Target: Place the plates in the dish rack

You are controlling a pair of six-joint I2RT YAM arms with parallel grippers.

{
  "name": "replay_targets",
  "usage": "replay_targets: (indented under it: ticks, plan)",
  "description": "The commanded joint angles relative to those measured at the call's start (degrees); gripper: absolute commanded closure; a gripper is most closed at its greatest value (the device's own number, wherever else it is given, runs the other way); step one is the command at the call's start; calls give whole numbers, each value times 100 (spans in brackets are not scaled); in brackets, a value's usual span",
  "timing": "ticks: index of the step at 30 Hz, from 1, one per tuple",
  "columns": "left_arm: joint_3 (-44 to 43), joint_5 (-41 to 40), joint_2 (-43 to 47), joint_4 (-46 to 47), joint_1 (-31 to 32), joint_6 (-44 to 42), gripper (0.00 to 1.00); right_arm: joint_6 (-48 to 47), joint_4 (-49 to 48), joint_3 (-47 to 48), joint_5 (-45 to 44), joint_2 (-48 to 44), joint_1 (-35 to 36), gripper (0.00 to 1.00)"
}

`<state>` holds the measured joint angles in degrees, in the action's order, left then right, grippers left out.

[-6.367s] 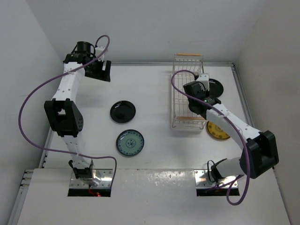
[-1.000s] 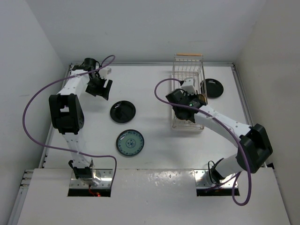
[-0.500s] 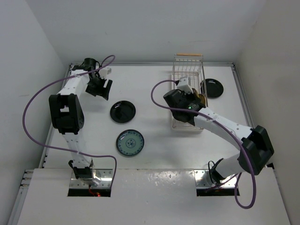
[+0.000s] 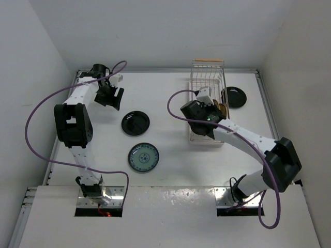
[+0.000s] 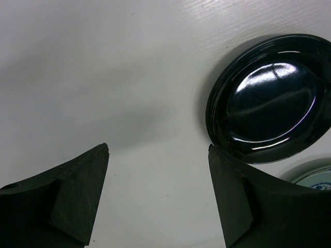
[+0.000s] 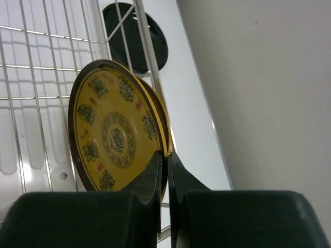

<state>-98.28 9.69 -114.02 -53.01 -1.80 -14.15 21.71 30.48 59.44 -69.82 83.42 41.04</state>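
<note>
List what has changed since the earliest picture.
The right gripper took the yellow plate off the table right of the dish rack and now holds it on edge at the rack. The left gripper, open, drew back slightly from the far-left corner. The centre black plate, the black plate beside the rack and the teal plate stayed put.

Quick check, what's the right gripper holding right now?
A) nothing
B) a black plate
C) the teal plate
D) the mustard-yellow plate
D: in the right wrist view, the right gripper is clamped on the rim of the mustard-yellow plate, holding it on edge over the wires of the dish rack.
</note>
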Motion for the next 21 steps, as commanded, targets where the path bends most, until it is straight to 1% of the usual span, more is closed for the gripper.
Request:
replay_targets:
  ticks: [1, 7, 10, 11, 12, 14, 15, 16, 18, 19, 21]
  plan:
    - [19, 6, 46, 54, 40, -26, 18, 272, -59, -73, 118, 95, -34, 100]
    - [72, 129, 46, 54, 92, -140, 18, 324, 72, -47, 232, 446, -34, 100]
    - [124, 322, 46, -7, 92, -254, 18, 404, 142, 6, 425, 395, -52, 100]
    - [125, 384, 46, -7, 153, -324, 18, 386, 125, 76, 539, 386, -43, 97]
    - [177, 532, 46, -7, 154, -325, 18, 369, 151, 94, 575, 386, -43, 84]
    - [178, 717, -59, -60, 154, -439, 18, 289, 160, 199, 601, 368, -52, 70]
    - [247, 910, -59, -60, 206, -518, 18, 211, 186, 243, 601, 325, -52, 58]
    - [248, 990, -155, -60, 207, -518, 13, 176, 213, 322, 610, 316, -95, 52]
    - [301, 1113, -418, -60, 259, -589, 11, -52, 195, 471, 776, 158, -175, 42]
    - [301, 1114, -524, -60, 259, -589, 8, -123, 12, 498, 838, 88, -192, 32]
    - [239, 1166, -761, -60, 259, -641, 7, -491, -112, 586, 1109, -167, -201, 24]
